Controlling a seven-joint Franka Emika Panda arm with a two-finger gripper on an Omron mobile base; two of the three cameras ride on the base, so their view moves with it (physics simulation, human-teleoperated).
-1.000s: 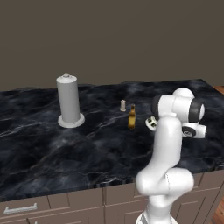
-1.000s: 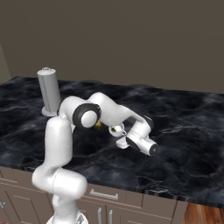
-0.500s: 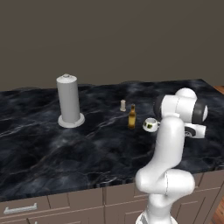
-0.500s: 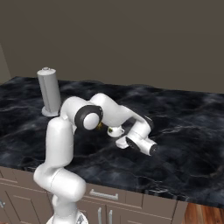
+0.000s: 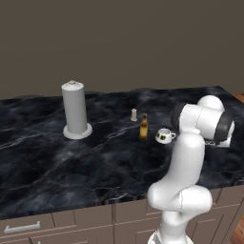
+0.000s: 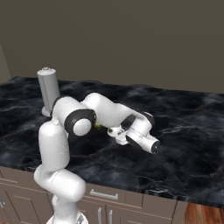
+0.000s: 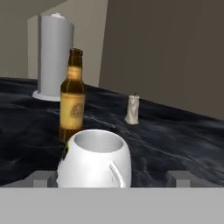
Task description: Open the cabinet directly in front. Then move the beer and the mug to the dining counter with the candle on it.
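Change since earlier frames: we see the arm drawn back toward the base and the mug (image 5: 164, 136) now standing clear of it in the left base view, where the hand overlapped it before.
Fingers: we find two dark tips (image 7: 41, 179) spread wide, one on either side of the mug (image 7: 94, 158); they grip nothing.
Gripper (image 7: 109, 179): low and level with the counter, just behind the mug, which we judge already set down and released.
Mug: white, upright on the dining counter (image 5: 43, 157), its handle facing the hand camera.
Beer (image 7: 72, 98): amber bottle, upright, just beyond the mug and to its left; in the left base view the beer (image 5: 143, 127) stands beside the mug.
Candle (image 7: 132, 110): short cream cylinder, farther back, apart from both; it marks this as the right counter.
Grey cylinder on round base (image 5: 75, 110): well off to the left, not part of the task.
Status: we judge both items delivered.
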